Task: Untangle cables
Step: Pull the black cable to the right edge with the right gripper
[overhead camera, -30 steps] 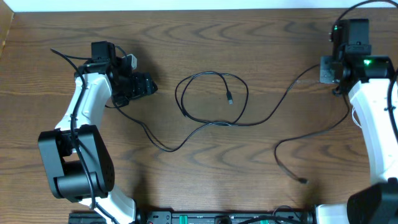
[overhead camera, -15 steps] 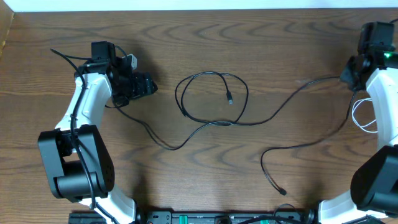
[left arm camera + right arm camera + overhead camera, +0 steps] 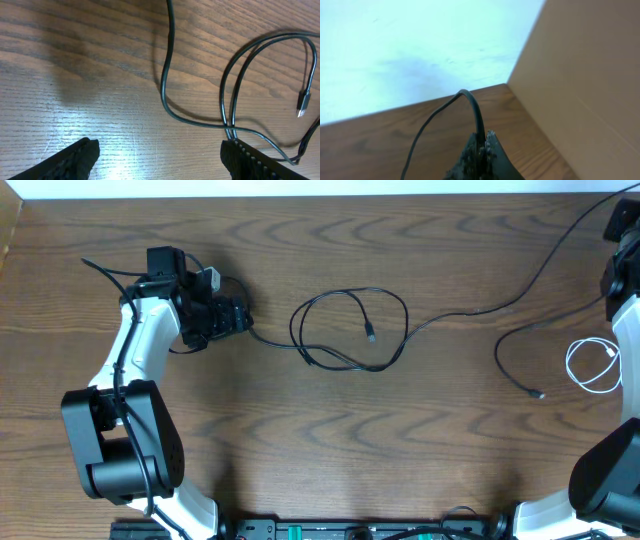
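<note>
Table (image 3: 330,470): I see brown wood filling the overhead view.
Black cables (image 3: 350,330): looped at centre, one strand running off to the upper right.
Left gripper (image 3: 232,316): upper left, fingers spread apart above the wood, just beside the loop.
Right gripper (image 3: 481,149): top right corner, fingers pinched together on a black strand.
White cable (image 3: 590,366): coiled at the right edge.
</note>
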`<state>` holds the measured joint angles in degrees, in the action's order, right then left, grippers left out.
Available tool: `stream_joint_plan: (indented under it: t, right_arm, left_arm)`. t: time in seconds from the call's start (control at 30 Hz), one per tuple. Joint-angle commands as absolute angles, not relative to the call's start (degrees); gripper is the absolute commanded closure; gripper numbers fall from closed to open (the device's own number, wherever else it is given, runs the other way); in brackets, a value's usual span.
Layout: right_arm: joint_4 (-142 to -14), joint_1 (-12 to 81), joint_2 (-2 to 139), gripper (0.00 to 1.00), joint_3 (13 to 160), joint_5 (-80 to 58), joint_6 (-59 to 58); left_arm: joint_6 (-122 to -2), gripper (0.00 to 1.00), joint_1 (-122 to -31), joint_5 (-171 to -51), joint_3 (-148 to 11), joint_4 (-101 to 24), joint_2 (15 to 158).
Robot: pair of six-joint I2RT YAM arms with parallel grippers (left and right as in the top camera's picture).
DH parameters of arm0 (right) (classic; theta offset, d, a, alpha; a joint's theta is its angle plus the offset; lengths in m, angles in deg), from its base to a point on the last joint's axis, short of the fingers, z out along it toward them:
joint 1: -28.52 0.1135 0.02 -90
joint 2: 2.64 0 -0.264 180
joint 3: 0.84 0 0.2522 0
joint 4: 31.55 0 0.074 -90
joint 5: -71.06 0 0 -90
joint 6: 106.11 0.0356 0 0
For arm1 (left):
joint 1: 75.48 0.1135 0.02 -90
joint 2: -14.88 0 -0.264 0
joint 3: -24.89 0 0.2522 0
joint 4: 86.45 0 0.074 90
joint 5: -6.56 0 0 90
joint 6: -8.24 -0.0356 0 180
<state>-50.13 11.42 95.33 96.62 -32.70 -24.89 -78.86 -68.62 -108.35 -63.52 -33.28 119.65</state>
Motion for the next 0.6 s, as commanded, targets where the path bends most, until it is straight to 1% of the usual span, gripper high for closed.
stream_joint_plan:
  t: [0.0,0.07,0.17,0.3,0.33,0.4,0.43,0.47,0.5,0.53,0.57]
  right_arm:
    - [-55.3,11.3,94.7,0.98,97.1,-27.4,-28.9]
    - [-58.7,11.2,94.9,0.98,97.1,-28.2,-28.9]
    - [-67.2,9.9,96.0,0.98,97.1,-31.6,-28.8]
    - [-72.8,7.8,96.8,0.92,97.1,-31.9,-28.5]
    - [-74.2,7.3,96.9,0.85,97.1,-31.8,-28.4]
    - [-75.4,6.7,96.9,0.77,97.1,-31.9,-28.4]
    - [-75.8,6.5,97.0,0.68,97.1,-31.8,-28.4]
    - [-76.3,6.5,97.0,0.57,97.1,-31.8,-28.4]
    - [-76.9,6.6,97.0,0.37,97.1,-31.4,-28.4]
    - [-77.6,6.7,97.0,0.29,97.1,-30.1,-28.4]
    - [-78.2,6.7,97.0,0.19,97.1,-28.5,-28.4]
  left_arm:
    - [-79.4,0.16,-68.7,-107.8,-63.6,-33.2,119.8]
    - [-79.4,0.16,-68.7,-107.8,-63.6,-33.2,119.8]
    - [-79.4,0.16,-68.7,-107.8,-63.6,-33.2,119.8]
    - [-79.4,0.16,-68.7,-107.8,-63.6,-33.2,119.8]
    - [-79.4,0.16,-68.7,-107.8,-63.6,-33.2,119.8]
    - [-79.4,0.16,-68.7,-107.8,-63.6,-33.2,119.8]
    - [-79.4,0.16,-68.7,-107.8,-63.6,-33.2,119.8]
    - [-79.4,0.16,-68.7,-107.8,-63.6,-33.2,119.8]
    - [-79.4,0.16,-68.7,-107.8,-63.6,-33.2,119.8]
    - [-79.4,0.16,-68.7,-107.8,-63.6,-33.2,119.8]
    - [-79.4,0.16,-68.7,-107.8,-63.6,-33.2,119.8]
